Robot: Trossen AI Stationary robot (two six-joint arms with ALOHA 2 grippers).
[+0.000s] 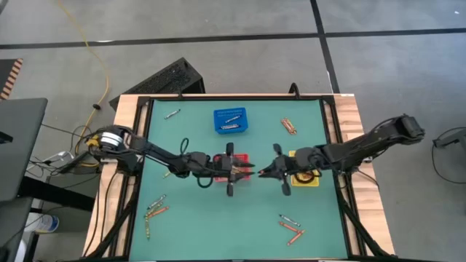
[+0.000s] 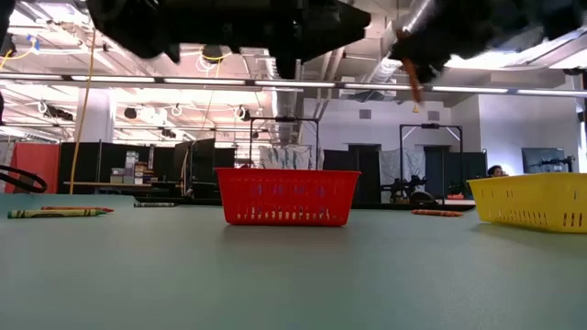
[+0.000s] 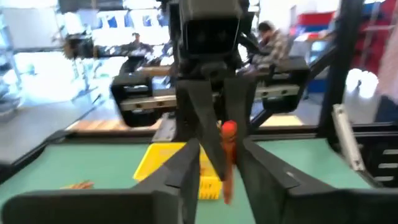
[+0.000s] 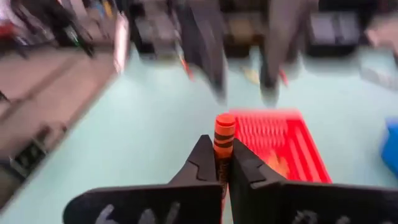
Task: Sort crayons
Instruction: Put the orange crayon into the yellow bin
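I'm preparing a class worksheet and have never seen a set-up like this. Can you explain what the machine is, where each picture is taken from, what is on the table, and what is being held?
Two dark robot arms work over a green table. One picture looks straight down, one looks level across the table top, and two come from cameras on the arms' wrists. On the table stand a red basket, a yellow basket and a blue basket, with loose crayons scattered around. The right gripper is shut on an orange crayon. The left gripper faces it, fingers apart.
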